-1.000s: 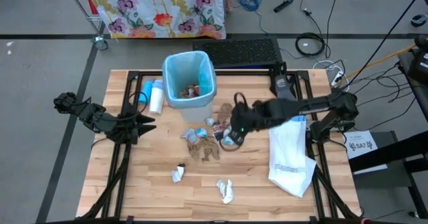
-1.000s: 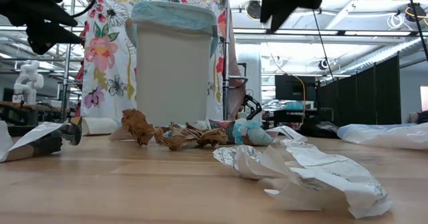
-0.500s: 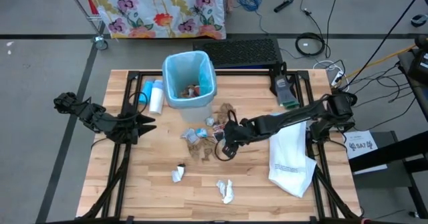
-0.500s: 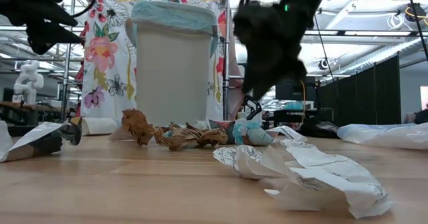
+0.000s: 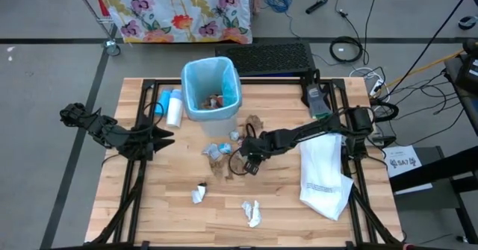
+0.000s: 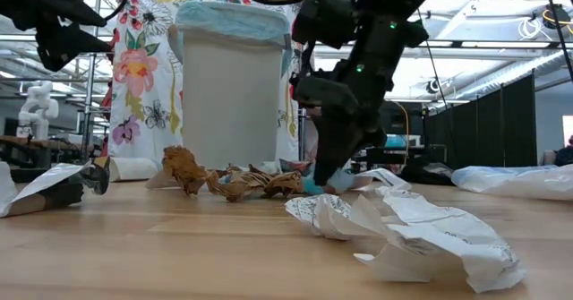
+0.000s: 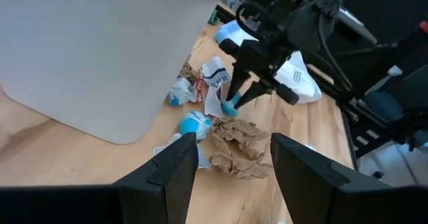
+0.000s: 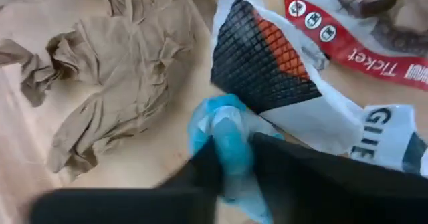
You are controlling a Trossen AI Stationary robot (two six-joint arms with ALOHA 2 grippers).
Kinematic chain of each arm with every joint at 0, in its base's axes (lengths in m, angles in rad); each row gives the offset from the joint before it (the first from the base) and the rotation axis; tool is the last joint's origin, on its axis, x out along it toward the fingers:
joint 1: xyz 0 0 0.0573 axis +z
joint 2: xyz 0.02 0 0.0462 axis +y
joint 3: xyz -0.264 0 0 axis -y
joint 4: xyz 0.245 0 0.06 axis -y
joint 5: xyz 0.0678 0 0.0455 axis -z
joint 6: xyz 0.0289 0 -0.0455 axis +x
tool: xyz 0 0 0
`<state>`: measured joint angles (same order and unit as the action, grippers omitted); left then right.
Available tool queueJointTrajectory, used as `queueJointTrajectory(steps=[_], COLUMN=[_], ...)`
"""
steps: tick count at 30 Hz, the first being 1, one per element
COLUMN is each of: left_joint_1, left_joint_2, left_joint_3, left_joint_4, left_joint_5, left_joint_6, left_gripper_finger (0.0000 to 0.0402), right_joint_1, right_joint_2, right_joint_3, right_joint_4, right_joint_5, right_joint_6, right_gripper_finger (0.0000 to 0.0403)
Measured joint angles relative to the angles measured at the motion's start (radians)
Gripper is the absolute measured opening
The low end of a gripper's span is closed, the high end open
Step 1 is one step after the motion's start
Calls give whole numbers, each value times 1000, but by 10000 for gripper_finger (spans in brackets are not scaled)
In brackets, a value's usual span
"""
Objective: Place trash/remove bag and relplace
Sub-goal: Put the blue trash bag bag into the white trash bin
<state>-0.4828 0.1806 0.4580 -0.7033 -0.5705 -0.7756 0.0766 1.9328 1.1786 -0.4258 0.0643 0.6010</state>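
Observation:
The bin (image 5: 211, 90), lined with the light-blue bag (image 5: 196, 74), stands at the table's far middle with some trash inside. More trash lies in front of it: brown crumpled paper (image 8: 110, 70), a white printed wrapper (image 8: 314, 97) and a light-blue scrap (image 8: 215, 120). My right gripper (image 5: 243, 156) reaches into this pile from the right and is shut on the light-blue scrap (image 7: 230, 109). My left gripper (image 5: 166, 136) waits open above the table's left side. The white replacement bag (image 5: 325, 174) lies flat at the right. My right gripper pinches the light-blue scrap between its two fingers (image 8: 281, 167); the crumpled end (image 8: 212, 117) sticks out past the fingertips. The fingers slant down from the table's right (image 6: 324, 167). The scrap is low among the pile; whether it still rests on the wood, I cannot tell.
A blue-and-white cylinder (image 5: 173, 107) lies left of the bin. Two white crumpled scraps (image 5: 199, 194) (image 5: 252, 213) lie nearer the front edge, the latter large in the low view (image 6: 421, 237). A black tray (image 5: 265, 56) sits beyond the table's far edge.
My right gripper has come down from high above the table almost straight into the trash pile, tipping its fingers downward. Its fingers now stand on the light-blue scrap. The pile and my left arm have stayed where they were.

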Motion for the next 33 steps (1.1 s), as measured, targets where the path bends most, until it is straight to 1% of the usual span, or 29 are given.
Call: queueJointTrajectory(steps=[1, 2, 5, 7, 12, 15, 18, 22, 24, 29, 33], left_joint_1=[0, 0, 0, 0, 0, 0, 3, 15, 22, 32, 32], left_joint_2=[0, 0, 0, 0, 0, 0, 0, 0, 0, 0, 0], left_joint_3=[0, 0, 0, 0, 0, 0, 0, 0, 0, 0, 0], left_joint_4=[0, 0, -1, -3, -44, -88, -124, -132, -141, -171, -172], left_joint_5=[0, 0, -5, -14, -57, -62, -63, -65, -67, -67, -66], left_joint_6=[-3, -3, 0, 14, 26, 24, 24, 31, 33, 30, 26], left_gripper_finger=[191, 191, 191, 191, 191, 191, 191, 191, 191, 191, 191], right_joint_1=[2, 4, 12, 14, 24, 24, 24, 15, 3, -56, -98], right_joint_2=[-10, -27, -97, -165, -303, -376, -403, -401, -398, -353, -251], right_joint_3=[-1, 0, 11, 48, 151, 248, 343, 489, 542, 640, 771], right_joint_4=[-2, -8, -103, -154, -377, -500, -611, -702, -692, -560, -496], right_joint_5=[-6, -12, -27, -7, 126, 199, 277, 357, 370, 382, 380], right_joint_6=[3, 7, 41, 48, 61, 87, 98, 72, 32, -98, -223], right_gripper_finger=[29, 19, 17, 11, 3, 2, 1, 1, 0, 0, 0])
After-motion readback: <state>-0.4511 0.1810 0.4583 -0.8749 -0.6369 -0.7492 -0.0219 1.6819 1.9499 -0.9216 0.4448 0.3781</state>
